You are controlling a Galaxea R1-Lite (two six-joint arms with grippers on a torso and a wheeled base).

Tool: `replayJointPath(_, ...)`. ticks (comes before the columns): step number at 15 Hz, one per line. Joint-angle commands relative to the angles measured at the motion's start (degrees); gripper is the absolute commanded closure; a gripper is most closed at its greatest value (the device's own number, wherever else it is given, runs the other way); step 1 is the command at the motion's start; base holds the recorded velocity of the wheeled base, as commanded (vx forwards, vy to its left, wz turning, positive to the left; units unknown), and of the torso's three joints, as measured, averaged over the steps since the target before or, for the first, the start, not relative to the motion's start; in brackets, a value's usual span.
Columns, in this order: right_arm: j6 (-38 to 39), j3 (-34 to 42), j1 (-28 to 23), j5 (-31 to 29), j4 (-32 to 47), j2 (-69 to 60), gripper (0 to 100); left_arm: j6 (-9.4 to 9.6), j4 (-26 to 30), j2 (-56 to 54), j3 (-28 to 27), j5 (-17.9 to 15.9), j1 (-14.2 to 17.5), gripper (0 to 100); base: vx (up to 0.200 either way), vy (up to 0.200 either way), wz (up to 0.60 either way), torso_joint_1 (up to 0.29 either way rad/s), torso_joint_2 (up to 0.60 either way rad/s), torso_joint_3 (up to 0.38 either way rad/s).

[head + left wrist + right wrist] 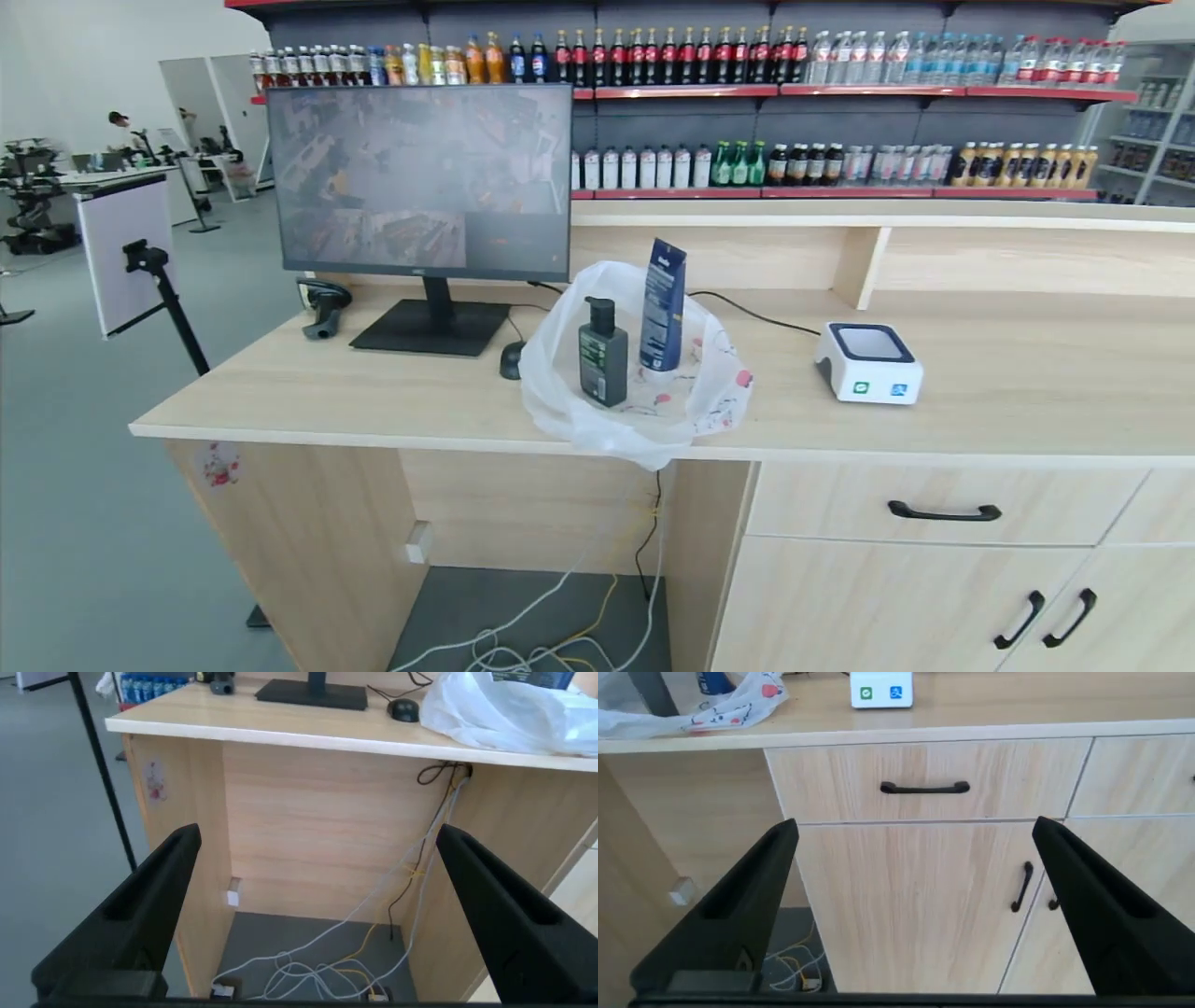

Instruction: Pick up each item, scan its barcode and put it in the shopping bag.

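A clear plastic shopping bag (pixel 719 397) lies open on the wooden counter (pixel 373 392). Inside it stand a dark green pump bottle (pixel 603 353) and a tall dark blue tube (pixel 663 305). A white barcode scanner (pixel 868 362) sits on the counter beside the bag. My left gripper (pixel 318 915) hangs open below counter height, facing the open knee space under the desk. My right gripper (pixel 915 915) is open too, low in front of the drawer (pixel 924 788). The bag (pixel 523 714) and the scanner (pixel 882 689) also show above the counter edge in the wrist views.
A monitor (pixel 420 182) on its stand, a mouse (pixel 511 359) and a handheld scanner (pixel 324 306) occupy the counter's left half. Loose cables (pixel 308 971) lie on the floor under the desk. Cabinet doors with black handles (pixel 1022 885) sit below the drawer. Drink shelves (pixel 840 121) stand behind.
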Motion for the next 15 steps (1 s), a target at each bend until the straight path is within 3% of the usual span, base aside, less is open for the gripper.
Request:
replayJointPath(1, 0.10, 0.00, 0.00, 0.01, 0.01, 0.10, 0, 0.04, 0.01, -0.02, 0.00, -0.02, 0.00, 0, 0.000, 0.000, -0.60, 0.012, 0.01, 0.002)
replayJointPath(10, -0.25, 0.00, 0.00, 0.01, 0.01, 0.10, 0, -0.05, 0.10, -0.02, 0.00, -0.02, 0.00, 0, 0.000, -0.178, 0.00, 0.003, 0.00, 0.001)
replayJointPath(13, -1.74, 0.00, 0.09, 0.62, 0.01, 0.10, 0, -0.05, 0.10, -0.02, 0.00, -0.02, 0.00, 0, 0.000, -0.200, 0.60, 0.005, 0.01, 0.004)
replayJointPath(15, -1.39, 0.00, 0.09, 0.71, 0.01, 0.10, 0, -0.05, 0.10, -0.02, 0.00, -0.02, 0.00, 0, 0.000, -0.200, 0.00, 0.002, 0.01, 0.009)
